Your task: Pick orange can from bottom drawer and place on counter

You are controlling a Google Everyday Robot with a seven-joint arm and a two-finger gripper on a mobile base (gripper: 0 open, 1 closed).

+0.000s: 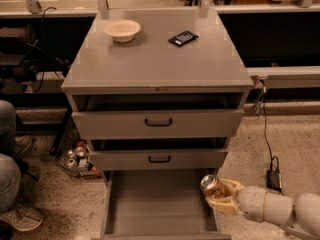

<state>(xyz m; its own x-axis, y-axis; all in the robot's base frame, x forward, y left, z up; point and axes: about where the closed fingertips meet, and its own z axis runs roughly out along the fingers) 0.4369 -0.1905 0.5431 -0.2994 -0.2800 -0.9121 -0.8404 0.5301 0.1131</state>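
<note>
The orange can (210,185) has a silver top and shiny gold-orange sides. My gripper (218,193) is shut on it and holds it tilted above the right edge of the open bottom drawer (155,201), whose grey floor is bare. My white arm (272,208) comes in from the lower right. The grey counter (155,59) lies above the drawers at the top of the cabinet.
A cream bowl (122,30) and a small black device (183,38) sit at the back of the counter. The two upper drawers (158,122) stand slightly open. Red-and-silver cans (76,156) cluster on the floor at the left, by a person's legs (11,184). A cable (267,144) hangs at the right.
</note>
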